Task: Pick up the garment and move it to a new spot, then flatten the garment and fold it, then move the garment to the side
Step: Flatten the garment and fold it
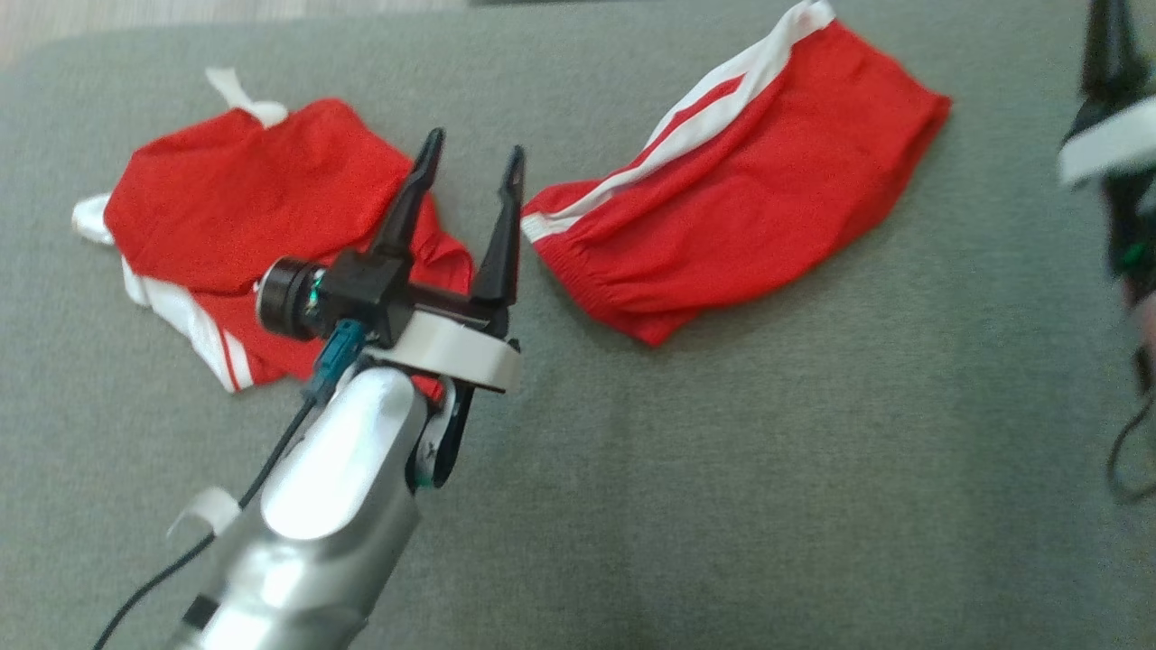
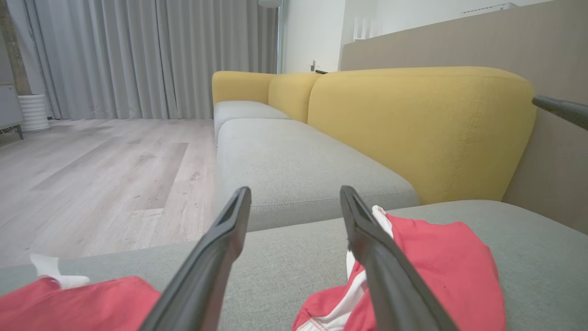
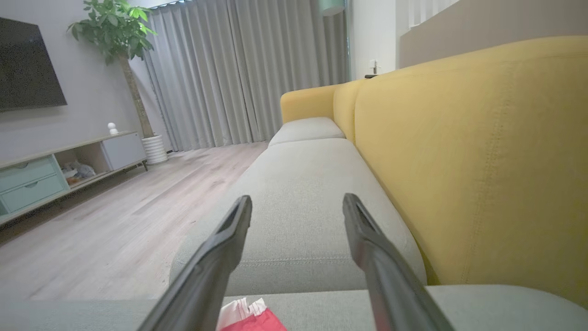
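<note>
Two red garments with white stripes lie on the grey seat cushion [image 1: 722,469]. One garment [image 1: 244,217] is bunched at the left, with a white drawstring at its top. The other garment [image 1: 750,208] lies spread out at the upper right. My left gripper [image 1: 474,171] hovers open between them, over the left garment's right edge, and holds nothing. In the left wrist view its fingers [image 2: 216,257] stand apart, with the left garment [image 2: 78,303] and the right garment [image 2: 441,271] on either side. My right gripper [image 3: 296,204] is open and empty above bare cushion, to the right of the right garment. It shows blurred at the right edge [image 1: 1109,63].
A yellow backrest [image 2: 422,128] runs along the far side of the cushion. More grey seat [image 3: 303,202] continues beyond a seam. Wooden floor [image 2: 92,174], curtains and a low cabinet [image 3: 55,170] lie off the cushion's open side.
</note>
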